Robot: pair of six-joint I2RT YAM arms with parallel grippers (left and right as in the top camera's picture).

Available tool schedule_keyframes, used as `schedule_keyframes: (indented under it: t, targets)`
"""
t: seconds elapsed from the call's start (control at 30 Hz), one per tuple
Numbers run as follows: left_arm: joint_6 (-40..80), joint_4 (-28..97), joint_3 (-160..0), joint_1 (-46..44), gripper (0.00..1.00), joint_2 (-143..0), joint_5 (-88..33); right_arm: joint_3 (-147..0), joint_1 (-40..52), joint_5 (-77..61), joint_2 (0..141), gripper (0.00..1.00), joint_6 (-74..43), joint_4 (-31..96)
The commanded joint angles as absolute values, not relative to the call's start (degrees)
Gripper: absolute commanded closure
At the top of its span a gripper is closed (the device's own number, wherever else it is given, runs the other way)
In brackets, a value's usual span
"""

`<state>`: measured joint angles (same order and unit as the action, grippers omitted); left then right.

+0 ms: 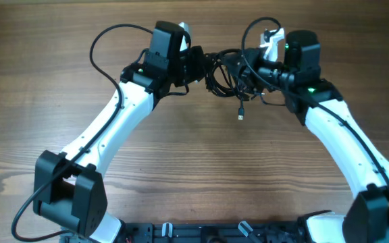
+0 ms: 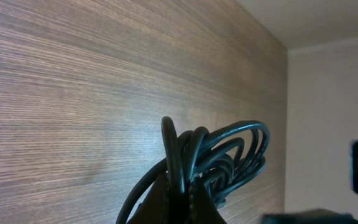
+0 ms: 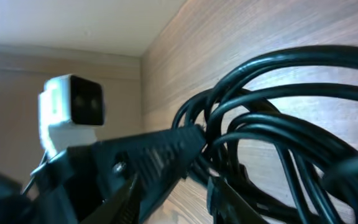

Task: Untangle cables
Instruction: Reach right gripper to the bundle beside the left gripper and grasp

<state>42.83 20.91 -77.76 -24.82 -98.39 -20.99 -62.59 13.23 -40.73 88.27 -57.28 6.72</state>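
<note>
The cables (image 1: 225,73) are a tangled bundle of thin black cords, held above the table at the far centre between my two grippers. One plug end (image 1: 240,115) hangs down from the bundle. My left gripper (image 1: 196,64) is shut on a few strands; in the left wrist view its jaws (image 2: 180,198) pinch cords whose loops (image 2: 232,149) fan out to the right. My right gripper (image 1: 253,71) is at the bundle's right side. In the right wrist view its jaws (image 3: 179,202) are apart with bare wood between them, and the cables (image 3: 278,124) pass by the right finger.
The wooden table (image 1: 201,169) spreads out below the bundle. The left gripper's body and its white camera (image 3: 73,106) show close in the right wrist view. Thicker black arm wires (image 1: 107,40) loop behind both wrists. The table continues behind the grippers.
</note>
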Motion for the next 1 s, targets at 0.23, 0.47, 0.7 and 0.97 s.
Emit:
schedule_keyframes:
  t: [0.23, 0.47, 0.7, 0.97]
  targets:
    - [44.0, 20.3, -78.4, -25.4, 0.96, -97.9, -23.2, -63.6, 13.8, -39.9, 97.1, 0.69, -60.0, 4.6]
    - [44.0, 20.3, -78.4, -25.4, 0.96, -97.9, -25.8, -63.6, 13.8, -39.9, 99.2, 0.70, -60.1, -1.8]
    - [44.0, 19.6, -78.4, -25.4, 0.96, -97.9, -27.7, -63.4, 14.8, -39.9, 99.4, 0.70, -60.0, -2.2]
    - [44.0, 18.4, -78.4, -25.4, 0.96, -97.9, -29.4, -63.4, 14.5, -40.0, 100.3, 0.91, -55.9, -2.0]
